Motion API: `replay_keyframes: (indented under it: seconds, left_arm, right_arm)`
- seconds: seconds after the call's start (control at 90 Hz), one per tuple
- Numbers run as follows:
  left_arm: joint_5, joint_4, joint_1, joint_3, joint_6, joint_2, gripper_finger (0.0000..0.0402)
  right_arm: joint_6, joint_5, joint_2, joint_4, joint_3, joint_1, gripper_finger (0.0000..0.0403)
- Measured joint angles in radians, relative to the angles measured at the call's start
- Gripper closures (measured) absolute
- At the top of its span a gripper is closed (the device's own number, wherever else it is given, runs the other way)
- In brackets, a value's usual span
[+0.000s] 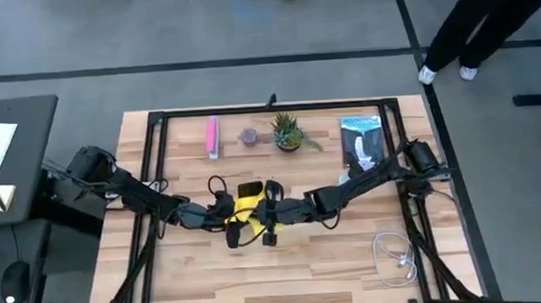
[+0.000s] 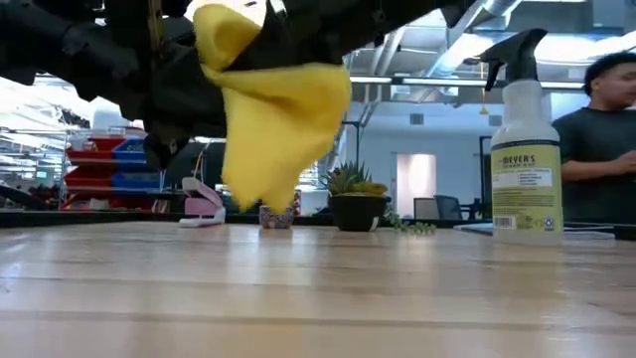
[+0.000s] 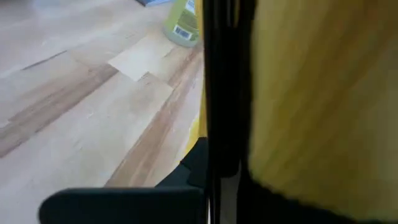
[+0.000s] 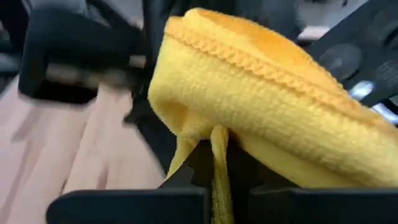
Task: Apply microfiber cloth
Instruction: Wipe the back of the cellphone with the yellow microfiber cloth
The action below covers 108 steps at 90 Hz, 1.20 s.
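The yellow microfiber cloth [image 2: 273, 109] hangs bunched above the middle of the table [image 1: 246, 216], clear of the wood. My right gripper [image 4: 214, 199] comes from the table's right and is shut on the cloth. My left gripper [image 3: 227, 199] comes from the left and meets it at the centre [image 1: 223, 210]. It is shut on a thin black slab [image 3: 227, 93], seen edge-on, which looks like the black phone. The cloth [image 3: 323, 93] lies against one face of that slab. My left gripper has the black slab's lower part [image 3: 227, 168] between its two fingers, edge toward the camera. The slab is lifted off the table. My right gripper pinches a narrow fold of the cloth [image 4: 215, 163] between its two fingers, coming about level from the table's right. The rest of the cloth bulges past the fingers with its stitched hem [image 4: 249, 59] on top and hangs slack, clear of the table.
Along the far side stand a pink bar [image 1: 212, 136], a small jar [image 1: 249, 136], a potted plant [image 1: 288, 132] and a spray bottle [image 2: 525, 149]. A white cable [image 1: 397, 256] lies near right. A person [image 2: 601, 139] is beyond the table's right.
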Motion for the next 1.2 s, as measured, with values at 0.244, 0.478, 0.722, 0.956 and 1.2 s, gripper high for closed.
replay_keyframes:
  seconds: [0.244,0.478,0.722,0.956,1.2]
  left_arm:
    - [-0.02,0.028,0.001,0.001,0.001,-0.003,0.0391]
    - [0.003,0.01,0.0,0.001,0.001,-0.001,0.0391]
    - [-0.002,0.003,0.0,0.001,0.004,0.0,0.0391]
    - [-0.026,0.018,0.001,0.001,-0.004,-0.001,0.0391]
    - [0.003,0.015,-0.001,0.001,0.001,-0.002,0.0391]
  right_arm:
    - [-0.103,0.149,-0.056,0.061,-0.003,-0.016,0.0403]
    - [-0.09,0.128,-0.063,0.018,-0.001,-0.01,0.0403]
    - [-0.037,0.093,-0.066,-0.101,0.0,0.001,0.0403]
    - [-0.116,0.321,-0.128,-0.138,-0.003,0.001,0.0403]
    - [-0.125,0.341,-0.18,-0.143,-0.003,-0.002,0.0403]
